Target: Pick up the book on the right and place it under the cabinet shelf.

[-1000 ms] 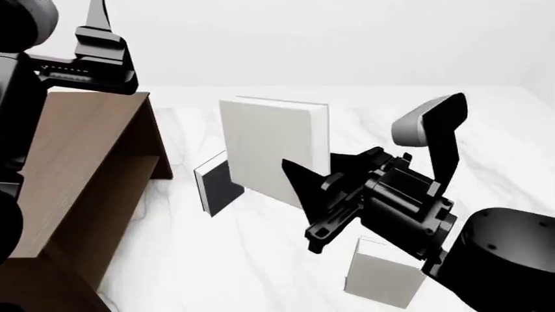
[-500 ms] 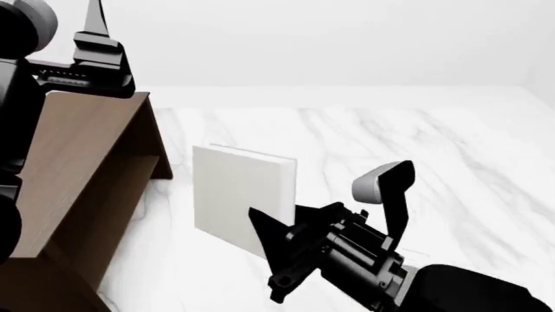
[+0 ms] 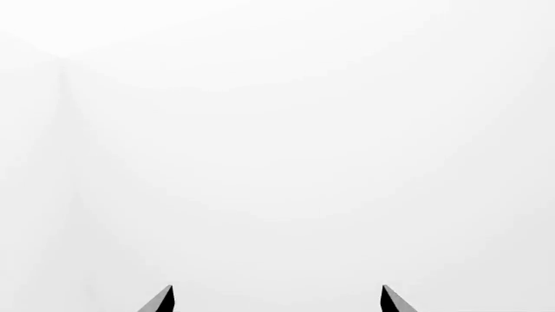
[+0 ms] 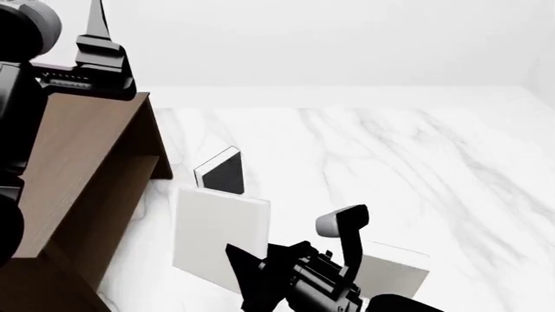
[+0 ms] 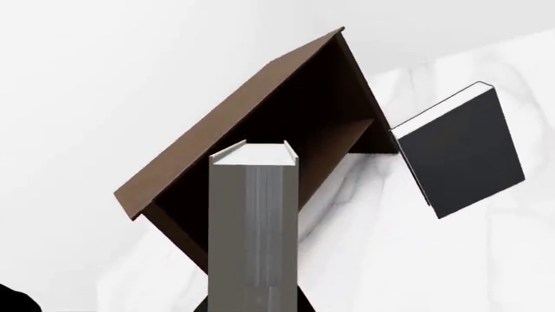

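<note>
The right gripper is clenching the white book upright, spine toward the wrist camera, with the cabinet shelf lying ahead and leftward, its lower bay seemingly empty. A dark book is standing on the counter beside it. The left gripper is hanging released, idle.
</note>
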Controlling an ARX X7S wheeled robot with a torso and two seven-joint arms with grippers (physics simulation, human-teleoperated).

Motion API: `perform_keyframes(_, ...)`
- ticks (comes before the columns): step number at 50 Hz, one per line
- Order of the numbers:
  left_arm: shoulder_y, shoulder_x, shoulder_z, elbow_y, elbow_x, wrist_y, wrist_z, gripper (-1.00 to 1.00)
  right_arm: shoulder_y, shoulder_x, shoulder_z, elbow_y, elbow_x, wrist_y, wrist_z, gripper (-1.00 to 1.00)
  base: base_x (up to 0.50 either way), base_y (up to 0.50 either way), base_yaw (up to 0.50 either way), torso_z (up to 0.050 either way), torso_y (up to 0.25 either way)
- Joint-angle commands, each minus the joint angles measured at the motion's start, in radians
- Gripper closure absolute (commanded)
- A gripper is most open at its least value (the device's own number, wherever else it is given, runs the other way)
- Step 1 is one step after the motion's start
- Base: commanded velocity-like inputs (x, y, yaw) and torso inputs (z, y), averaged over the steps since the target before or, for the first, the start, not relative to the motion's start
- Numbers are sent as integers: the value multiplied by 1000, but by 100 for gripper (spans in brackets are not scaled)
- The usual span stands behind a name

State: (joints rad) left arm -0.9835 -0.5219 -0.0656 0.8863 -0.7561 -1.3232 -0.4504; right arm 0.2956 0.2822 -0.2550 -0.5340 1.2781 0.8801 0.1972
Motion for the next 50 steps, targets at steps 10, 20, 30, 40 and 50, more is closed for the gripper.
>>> perform_keyframes(10, 44, -11, 17, 7, 5, 37, -12, -100, -53, -97, -55, 171, -42, -74, -131, 100, 0, 0, 0, 0, 1)
perform_keyframes(20, 60, -20, 26, 10, 1, 55, -19, -100, -43, -141, -87, 275, -67, -102, -168, 100, 0, 0, 0, 0, 1)
perform_keyframes(30, 81, -29, 34, 5, 1, 79, -25, -100, -15, -185, -112, 377, -77, -126, -191, 100, 0, 0, 0, 0, 1)
perform_keyframes(40, 94, -39, 35, 5, -5, 90, -32, -100, 22, -228, -153, 478, -96, -153, -216, 100, 0, 0, 0, 1, 1)
perform_keyframes(50, 88, -46, 42, 1, -16, 91, -42, -100, 70, -257, -200, 586, -125, -195, -234, 100, 0, 0, 0, 0, 1)
